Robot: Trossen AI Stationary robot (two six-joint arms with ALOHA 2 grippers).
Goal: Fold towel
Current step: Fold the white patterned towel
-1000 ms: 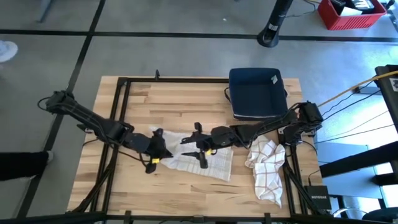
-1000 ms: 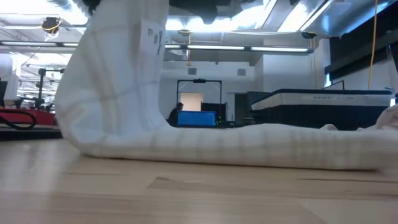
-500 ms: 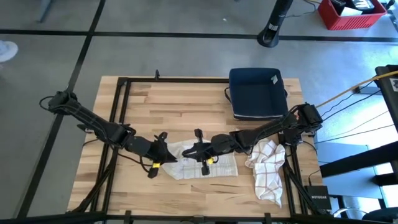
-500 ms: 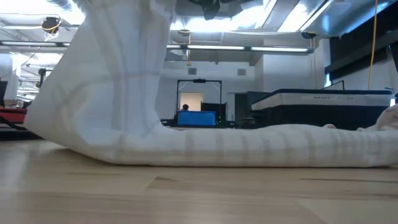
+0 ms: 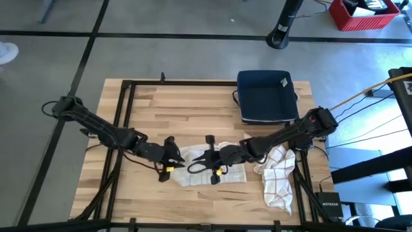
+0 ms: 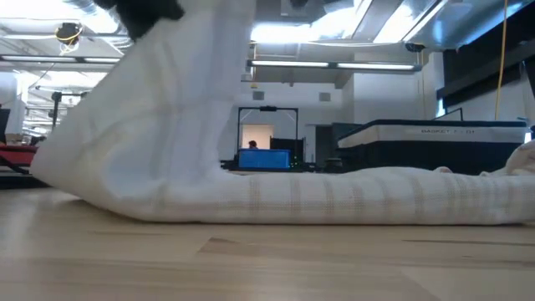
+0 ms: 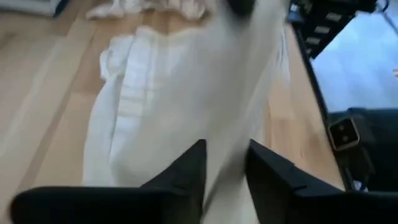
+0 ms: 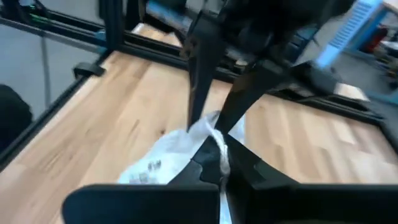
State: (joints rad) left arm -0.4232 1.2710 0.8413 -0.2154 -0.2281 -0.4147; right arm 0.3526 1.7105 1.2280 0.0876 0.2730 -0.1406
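We've got the towel (image 5: 212, 169) half-folded beside the crumpled cloth (image 5: 275, 175); right tool (image 8: 219, 163) pinches its raised edge, left tool (image 7: 225, 171) loosening around it. More folds remain.

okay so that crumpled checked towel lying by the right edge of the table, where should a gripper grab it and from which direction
Probably the bunched upper end of the checked towel, coming straight down from above. It lies in a loose heap there, with raised folds that fingers can close around; its lower end looks flatter against the table. The right arm covers some of that part from above.
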